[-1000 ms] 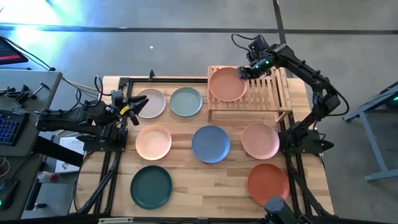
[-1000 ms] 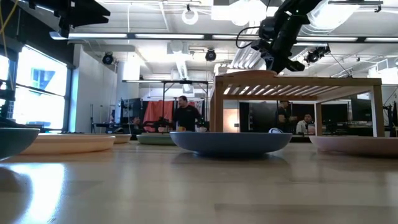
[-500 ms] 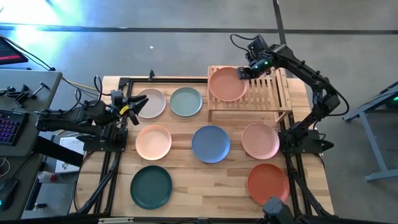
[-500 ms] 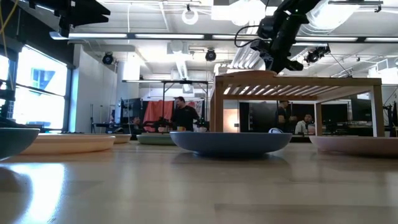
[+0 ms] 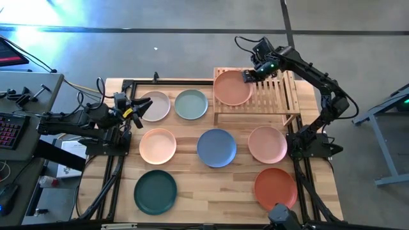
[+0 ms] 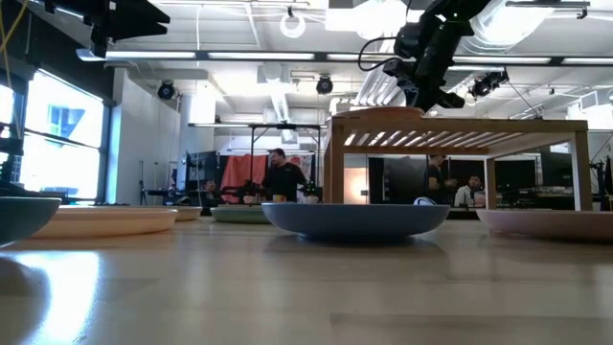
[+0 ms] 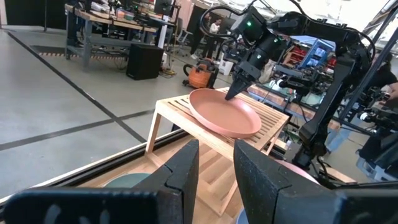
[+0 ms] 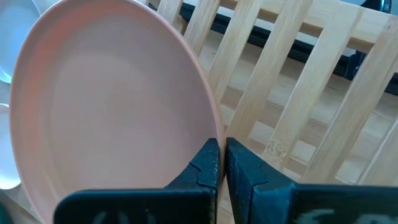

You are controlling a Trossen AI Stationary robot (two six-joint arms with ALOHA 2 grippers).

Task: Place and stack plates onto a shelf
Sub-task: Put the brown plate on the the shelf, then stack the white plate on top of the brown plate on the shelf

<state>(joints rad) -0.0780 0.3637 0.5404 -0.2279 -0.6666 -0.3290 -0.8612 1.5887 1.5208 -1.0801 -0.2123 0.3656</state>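
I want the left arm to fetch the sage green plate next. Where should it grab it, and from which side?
Take the sage green plate by its low rim, one finger inside and one outside. It lies flat on the table with its centre offering nothing to pinch. Probably come from its left edge, though the pale pink plate sits close beside it there; the left gripper waits over that plate.

Butcher-block tabletop [image 5: 211, 191] sits on a grey concrete floor [image 5: 160, 45]. Left of the tabletop: a side desk with a keyboard [image 5: 9, 131] and a few clamps [image 5: 22, 96]. Right of the tabletop: part of a grey metal frame [image 5: 383, 128]. Beyond the tabletop, open workshop: ceiling light strips [image 6: 239, 56], a red curtain [image 6: 239, 172], a person standing [image 6: 284, 174], two people seated [image 6: 469, 192], an orange shop vacuum [image 7: 200, 76], and a black box [image 7: 144, 62].
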